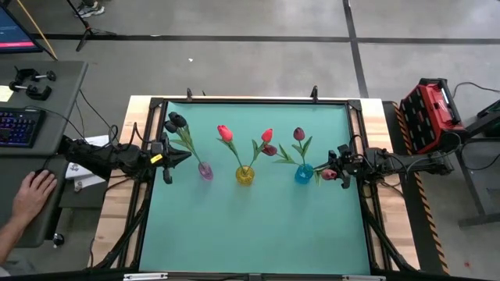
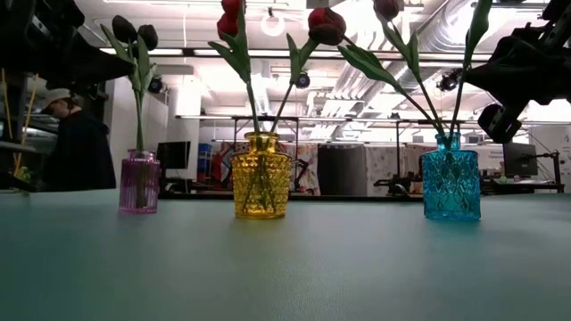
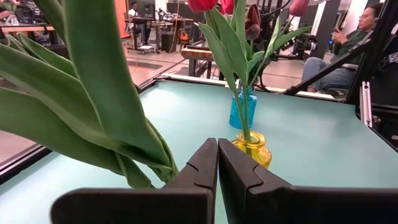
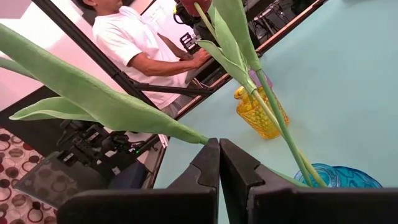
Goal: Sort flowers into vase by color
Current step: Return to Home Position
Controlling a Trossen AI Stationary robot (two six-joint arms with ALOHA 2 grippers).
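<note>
Three glass vases stand in a row across the teal mat: a purple vase, a yellow vase and a blue vase. Near-black tulips stand with their stems in the purple vase. Red tulips stand in the yellow vase. Two maroon tulips and a red-pink tulip stand in the blue one. My left gripper is shut and level beside the purple vase's leaves. My right gripper is shut and level beside the blue vase.
A person's hand rests at a desk with a keyboard left of the table. A red toolbox sits to the right. A black frame rims the mat. Bare mat lies in front of the vases.
</note>
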